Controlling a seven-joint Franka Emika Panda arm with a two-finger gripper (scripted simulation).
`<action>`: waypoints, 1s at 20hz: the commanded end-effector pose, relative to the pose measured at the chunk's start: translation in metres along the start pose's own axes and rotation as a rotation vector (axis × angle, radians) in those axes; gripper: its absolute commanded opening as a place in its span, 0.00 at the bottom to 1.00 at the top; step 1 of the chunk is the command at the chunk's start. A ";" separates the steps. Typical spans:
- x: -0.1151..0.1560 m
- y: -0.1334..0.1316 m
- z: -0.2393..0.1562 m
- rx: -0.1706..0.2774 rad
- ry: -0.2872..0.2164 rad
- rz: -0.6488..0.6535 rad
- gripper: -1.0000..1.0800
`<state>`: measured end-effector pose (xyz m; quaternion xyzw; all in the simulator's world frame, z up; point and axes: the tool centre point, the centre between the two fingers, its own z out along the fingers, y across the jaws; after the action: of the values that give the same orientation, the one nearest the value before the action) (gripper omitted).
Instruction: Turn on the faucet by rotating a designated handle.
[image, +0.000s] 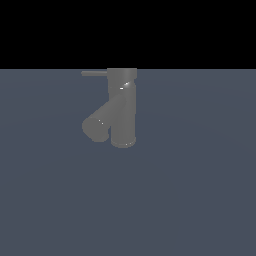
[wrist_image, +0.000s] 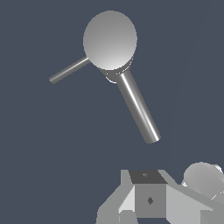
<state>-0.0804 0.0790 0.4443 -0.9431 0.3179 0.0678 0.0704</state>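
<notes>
Jaws (wrist_image: 151, 205), spread unclear, hang well short of your glossy, rigid faucet (wrist_image: 110, 40); push its slim handle (wrist_image: 70, 70) near the tip.

The faucet (image: 122, 107) is showing a smooth, glossy grey metallic finish with bright glints. The handle (image: 94, 73) is appearing equally smooth. The floor (image: 200, 190) is looking matt blue-grey.
</notes>
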 end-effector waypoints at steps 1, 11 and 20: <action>0.012 -0.011 0.007 0.003 -0.003 0.073 0.00; 0.058 -0.051 0.040 0.002 0.005 0.359 0.00; 0.096 -0.084 0.076 -0.005 0.041 0.611 0.00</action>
<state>0.0322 0.1002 0.3674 -0.8174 0.5703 0.0703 0.0412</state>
